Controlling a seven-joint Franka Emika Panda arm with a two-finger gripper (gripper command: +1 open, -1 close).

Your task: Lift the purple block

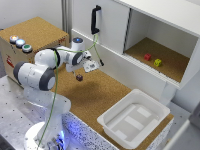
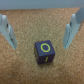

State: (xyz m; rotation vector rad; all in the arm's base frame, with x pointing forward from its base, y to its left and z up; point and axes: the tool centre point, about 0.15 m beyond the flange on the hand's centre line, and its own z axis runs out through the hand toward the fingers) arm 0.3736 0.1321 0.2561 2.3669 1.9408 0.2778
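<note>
The purple block is a tiny dark cube lying on the cork surface near the arm. In the wrist view the purple block shows a yellow ring on its top face. My gripper hangs just above it and is open. In the wrist view the gripper has one pale finger on each side of the block, both well apart from it. Nothing is held between the fingers.
A white tray stands on the cork at the exterior view's right. A small red cube and a yellow-green cube lie in the open cabinet shelf. A box with buttons stands behind the arm, and a black handle hangs on the cabinet.
</note>
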